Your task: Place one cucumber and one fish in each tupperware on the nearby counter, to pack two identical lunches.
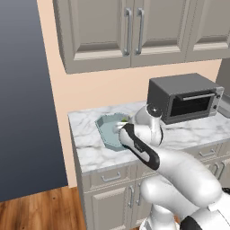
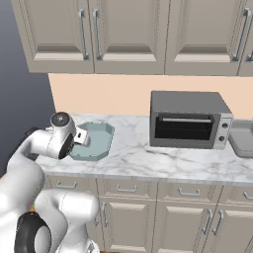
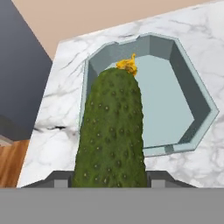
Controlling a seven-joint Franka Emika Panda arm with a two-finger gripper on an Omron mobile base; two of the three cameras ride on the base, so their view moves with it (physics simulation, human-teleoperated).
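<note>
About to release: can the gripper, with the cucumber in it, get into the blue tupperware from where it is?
Probably yes. The gripper holds the cucumber above the blue tupperware, whose floor looks bare, with nothing between them.

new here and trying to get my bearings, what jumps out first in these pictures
A warty dark-green cucumber looms in the hand view, gripped in the claw above the pale teal octagonal tupperware on the marbled counter. To its right stands a dark grey toaster oven.
</note>
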